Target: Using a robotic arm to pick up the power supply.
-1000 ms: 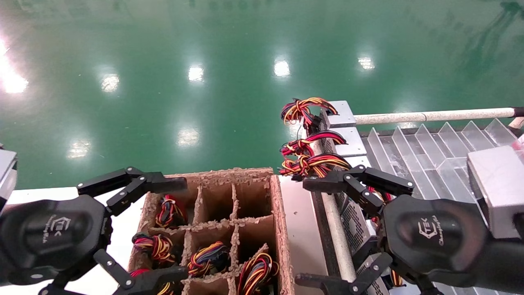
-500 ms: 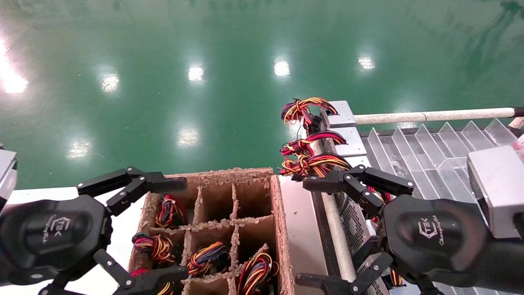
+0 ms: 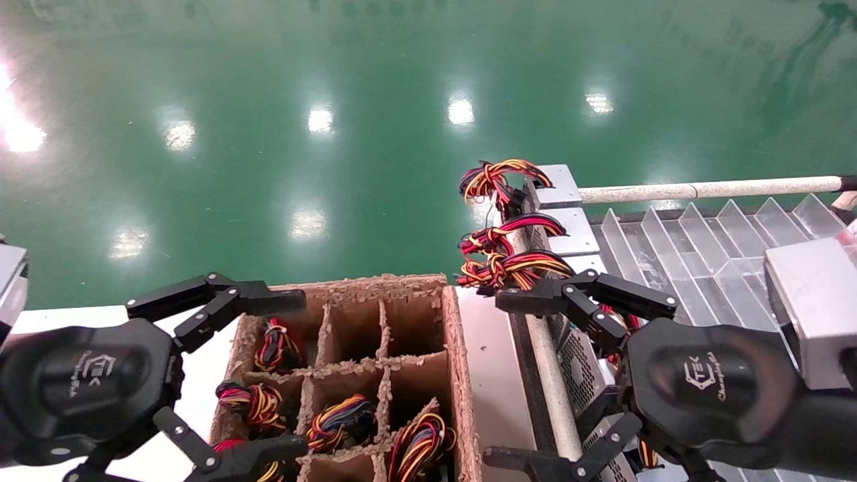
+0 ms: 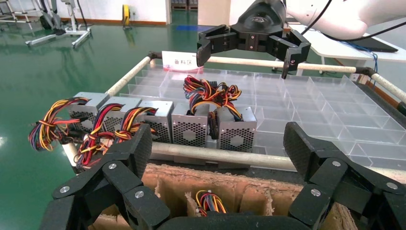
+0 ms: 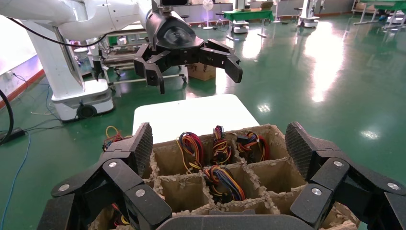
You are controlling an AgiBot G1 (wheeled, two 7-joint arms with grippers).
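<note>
Silver-grey power supplies (image 3: pixel 566 221) sit in a row along the left edge of the clear divider tray (image 3: pixel 703 248), centre-right of the head view, wire bundles (image 3: pixel 499 177) hanging off the tray edge over the green floor. In the left wrist view they stand upright side by side, mesh faces toward the camera, six or so.

Right hand (image 3: pixel 515 375), lower right of the head view, is spread wide, nothing between the fingers. It hovers over the near end of the row, apart from the boxes. Left hand (image 3: pixel 268 375), lower left, also spread and empty, sits over the cardboard divider box (image 3: pixel 462 361) that holds more wire bundles in its cells.

Step, as I read it: holding still before the approach, no contact yet. The right hand looks like the working one since it is nearest the supplies.

Next move needs:
- descend and line the fingers up across one box's solid sides, not across the neighbours
- stay clear of the wires, snag risk
- close on the metal, then lift straight up out of the tray slot
</note>
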